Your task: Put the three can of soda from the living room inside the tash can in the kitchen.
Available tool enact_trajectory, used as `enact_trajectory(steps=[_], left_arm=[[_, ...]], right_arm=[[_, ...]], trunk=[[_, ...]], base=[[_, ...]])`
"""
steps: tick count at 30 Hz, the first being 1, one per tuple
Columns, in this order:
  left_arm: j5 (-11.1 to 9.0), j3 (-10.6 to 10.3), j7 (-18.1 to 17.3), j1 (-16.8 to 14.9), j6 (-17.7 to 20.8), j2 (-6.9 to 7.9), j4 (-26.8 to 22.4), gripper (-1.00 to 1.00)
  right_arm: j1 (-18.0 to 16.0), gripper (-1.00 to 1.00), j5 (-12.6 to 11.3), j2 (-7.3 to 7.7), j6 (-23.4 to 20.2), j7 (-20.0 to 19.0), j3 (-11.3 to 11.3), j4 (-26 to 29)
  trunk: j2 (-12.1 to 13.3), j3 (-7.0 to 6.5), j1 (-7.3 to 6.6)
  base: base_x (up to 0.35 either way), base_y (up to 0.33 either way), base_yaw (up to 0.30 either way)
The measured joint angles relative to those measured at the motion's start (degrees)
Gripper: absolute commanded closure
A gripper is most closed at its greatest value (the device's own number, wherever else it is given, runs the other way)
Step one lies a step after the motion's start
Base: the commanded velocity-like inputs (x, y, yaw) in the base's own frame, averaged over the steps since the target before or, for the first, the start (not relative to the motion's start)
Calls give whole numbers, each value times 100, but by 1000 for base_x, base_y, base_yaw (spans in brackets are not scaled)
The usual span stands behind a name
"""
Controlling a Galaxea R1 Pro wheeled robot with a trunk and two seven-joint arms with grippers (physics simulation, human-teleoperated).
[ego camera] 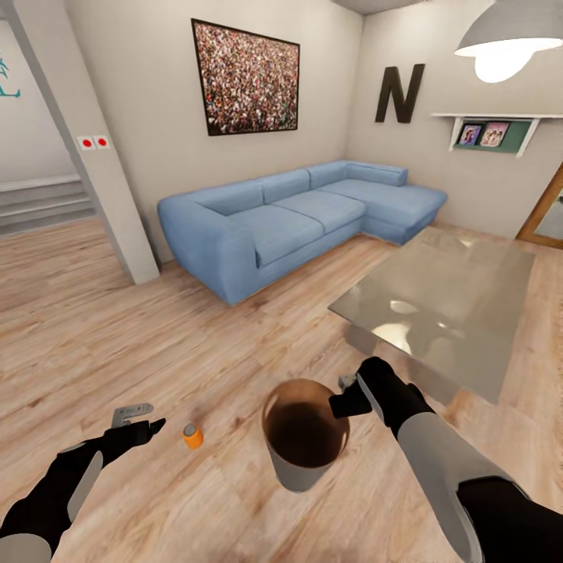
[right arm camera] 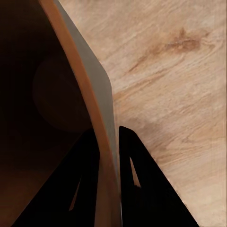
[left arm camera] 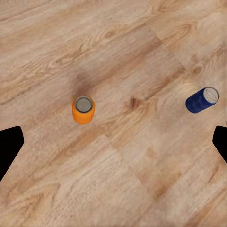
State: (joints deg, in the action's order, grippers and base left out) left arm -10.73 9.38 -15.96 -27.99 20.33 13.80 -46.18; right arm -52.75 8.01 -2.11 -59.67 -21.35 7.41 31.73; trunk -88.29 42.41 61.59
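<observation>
My right jaws [right arm camera: 109, 142] pinch the bin's wall; my left jaws [ego camera: 141, 420] hang spread over two cans on the floor.

Nearest, the right fingers [right arm camera: 85, 189], flat black wedges, sit one inside and one outside the thin tapered wall of the tash can [ego camera: 301, 467], pale grey outside, glossy orange-brown within. Between my spread left fingertips [left arm camera: 10, 144] an orange can [left arm camera: 83, 110] stands upright, silvery top up, on the grained wood floor [left arm camera: 142, 179]; a dark blue can [left arm camera: 202, 100] stands upright near the far fingertip. Beyond the right jaws lies a glass-topped bench [ego camera: 450, 305], then a soft blue corner sofa [ego camera: 297, 215].
</observation>
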Motion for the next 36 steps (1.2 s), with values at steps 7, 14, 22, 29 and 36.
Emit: enact_trajectory(steps=[7,14,22,29,36], left_arm=[[-4,1,-10,3,0,-6,-14,-100],[2,2,-12,-3,32,-1,0,-100],[11,1,-18,-5,54,0,3,-100],[16,-5,-21,-5,58,0,3,-100],[18,-6,-21,-5,56,0,7,-100]], right_arm=[[2,100,-15,58,-1,6,-425,0],[2,100,-56,203,-7,4,-564,1],[11,100,-101,325,-14,-1,-857,0],[12,100,-39,329,-6,8,-906,-1],[14,100,-10,329,-2,5,-912,-1]], trunk=[[0,-45,0],[0,-91,0],[0,-144,0],[0,-190,0],[0,-226,0]], base=[[0,91,-179],[0,161,-184],[0,298,-185],[0,311,-185],[0,279,-126]])
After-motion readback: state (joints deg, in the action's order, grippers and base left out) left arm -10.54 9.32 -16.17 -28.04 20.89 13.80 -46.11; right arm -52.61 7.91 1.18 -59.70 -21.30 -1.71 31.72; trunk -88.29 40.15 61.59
